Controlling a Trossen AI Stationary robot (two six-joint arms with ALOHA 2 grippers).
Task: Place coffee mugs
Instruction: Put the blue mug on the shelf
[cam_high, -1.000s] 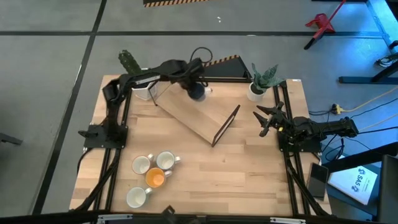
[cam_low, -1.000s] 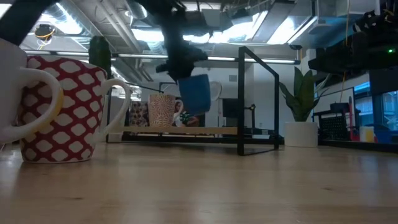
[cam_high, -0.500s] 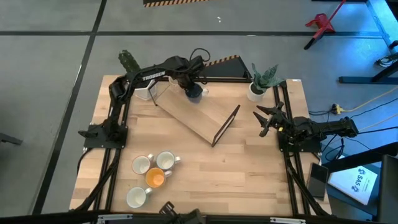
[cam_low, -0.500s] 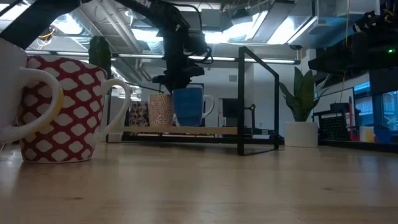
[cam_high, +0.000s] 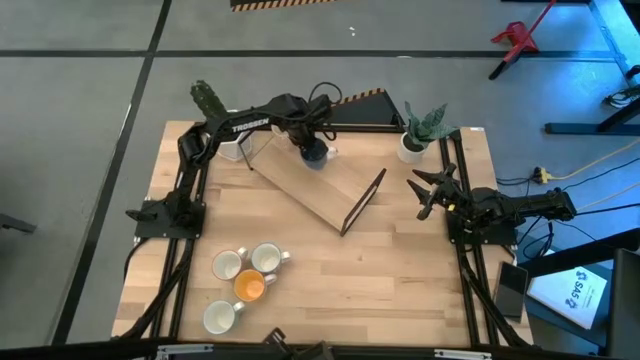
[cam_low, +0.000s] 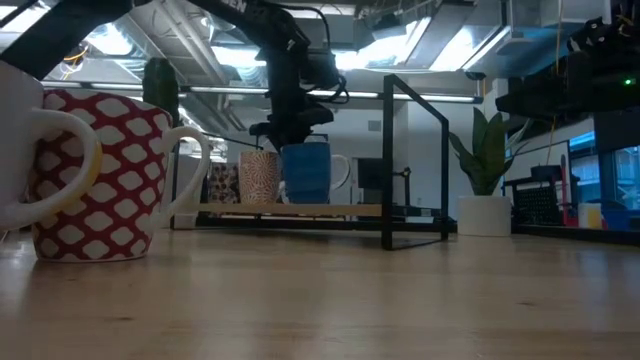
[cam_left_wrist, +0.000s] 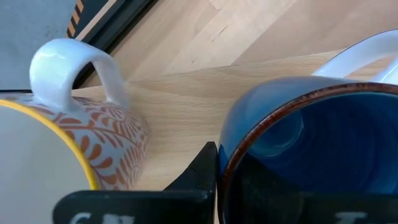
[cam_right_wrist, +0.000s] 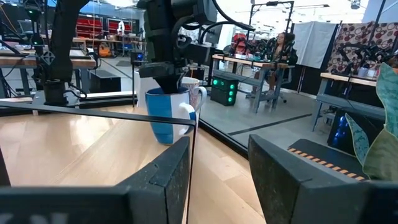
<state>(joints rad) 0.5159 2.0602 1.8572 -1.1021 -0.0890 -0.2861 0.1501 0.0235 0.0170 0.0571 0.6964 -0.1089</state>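
Where the pale wooden desk (cam_high: 400, 280) carries a tilted light-wood board with a black wire frame (cam_high: 325, 190), the left hand (cam_high: 308, 143) at twelve o'clock is clamped on the rim of the dark blue ceramic mug (cam_low: 305, 173). The low view shows that mug upright on the board, handle toward three o'clock, beside a patterned orange-and-white mug (cam_low: 260, 178). Overhead, four mugs (cam_high: 245, 283) cluster at seven o'clock. Parked at three o'clock, the right hand (cam_high: 428, 190) has its fingers partly open.
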